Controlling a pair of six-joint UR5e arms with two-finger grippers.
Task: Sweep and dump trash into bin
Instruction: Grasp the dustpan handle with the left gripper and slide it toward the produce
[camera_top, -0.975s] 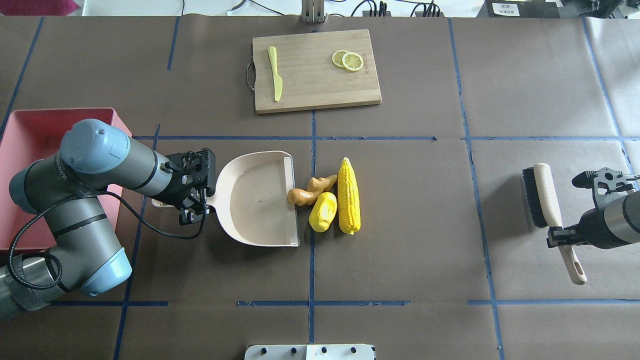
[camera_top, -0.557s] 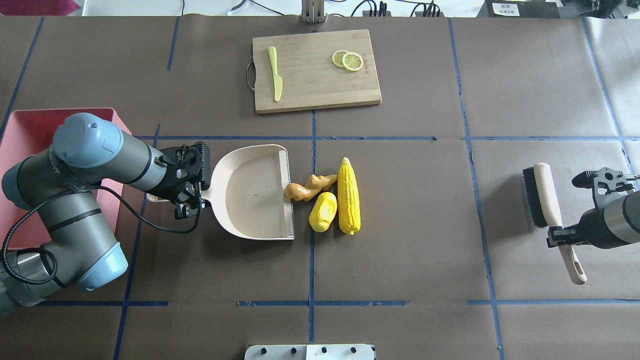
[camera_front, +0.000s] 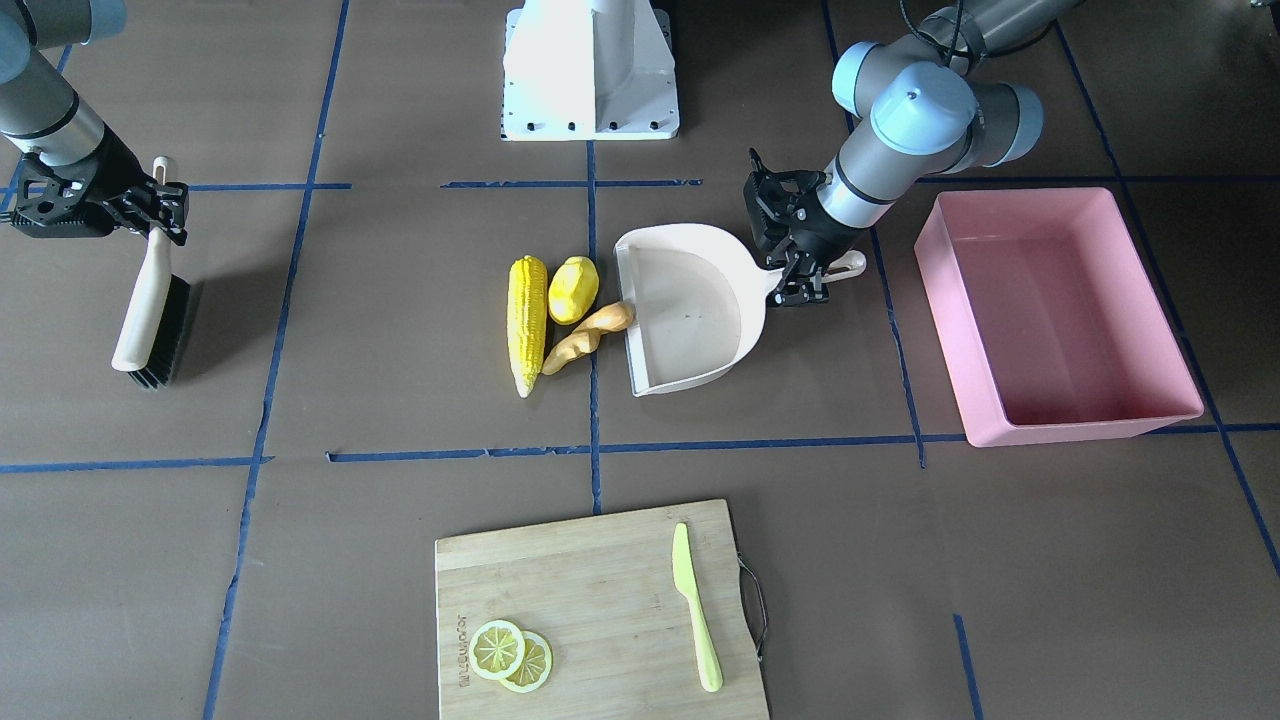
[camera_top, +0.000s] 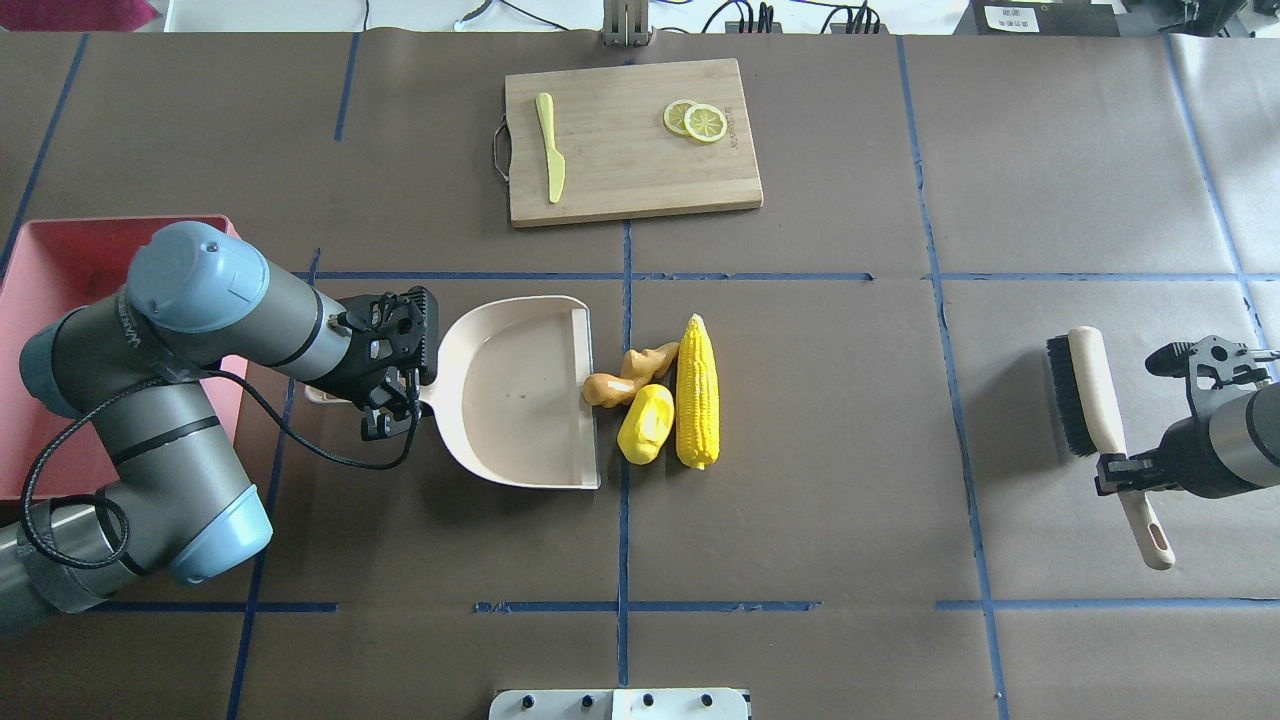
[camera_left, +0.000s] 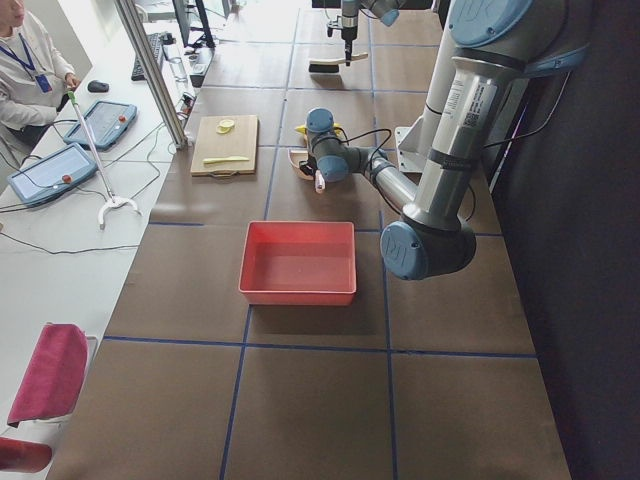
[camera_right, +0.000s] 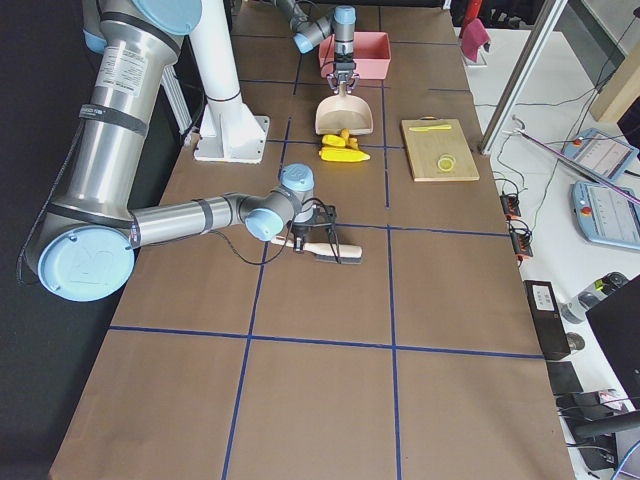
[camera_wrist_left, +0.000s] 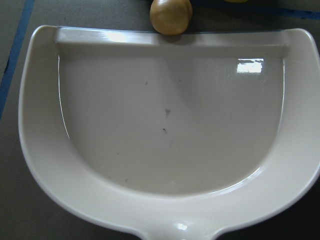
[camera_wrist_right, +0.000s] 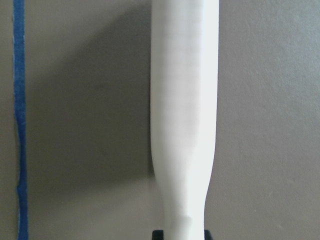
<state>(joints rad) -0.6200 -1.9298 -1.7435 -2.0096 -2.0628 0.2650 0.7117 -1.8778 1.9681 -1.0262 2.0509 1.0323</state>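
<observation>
Bunched mid-table: corn cob (camera_top: 697, 392), lemon-like fruit (camera_top: 645, 425), ginger root (camera_top: 625, 375), the ginger touching the open lip of the dustpan (camera_top: 515, 400). Cob lengthwise along that lip. Clamped on the dustpan handle, nearest the pile: left gripper (camera_top: 392, 402). Well off to the right, right gripper (camera_top: 1125, 470) closed on the brush (camera_top: 1085, 390) handle; leftward sweep called for. Beyond the left arm, pink bin (camera_top: 60, 265).
</observation>
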